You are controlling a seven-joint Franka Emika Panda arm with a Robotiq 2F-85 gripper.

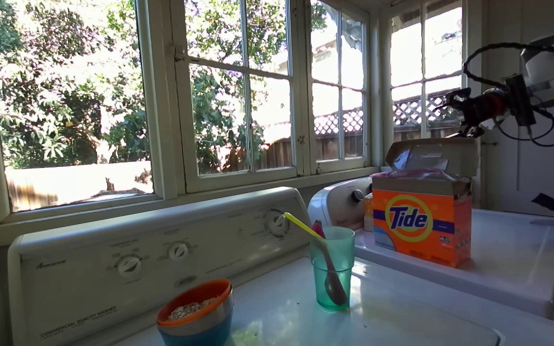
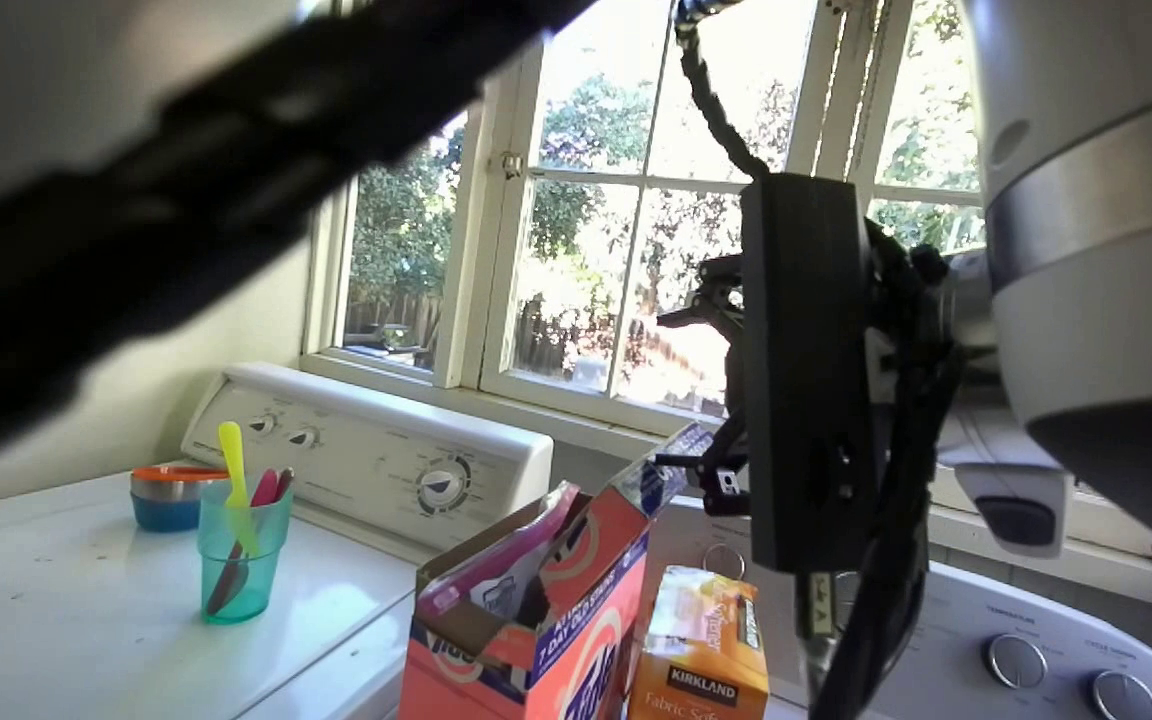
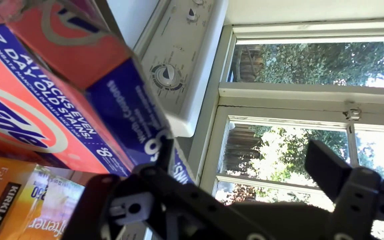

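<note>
My gripper (image 1: 455, 117) (image 2: 671, 390) is open and empty, raised near the lifted lid of an orange Tide box (image 1: 411, 221). The box also shows in another exterior view (image 2: 466, 680) and in the wrist view (image 3: 62, 133). In the wrist view my jaws (image 3: 242, 156) are wide apart. One finger overlaps the blue lid flap (image 3: 118, 110); I cannot tell whether it touches. Only the window lies between the fingers. An orange Kirkland fabric softener box (image 2: 701, 650) stands beside the Tide box and shows in the wrist view (image 3: 15, 196). A pink bag shows inside the Tide box.
A green cup (image 1: 332, 269) (image 2: 246, 550) holding yellow, pink and brown utensils stands on a white washer (image 1: 277, 312). Near it is a blue bowl with an orange rim (image 1: 195, 312) (image 2: 166, 500), holding flakes. Windows (image 1: 243, 120) run behind the control panels.
</note>
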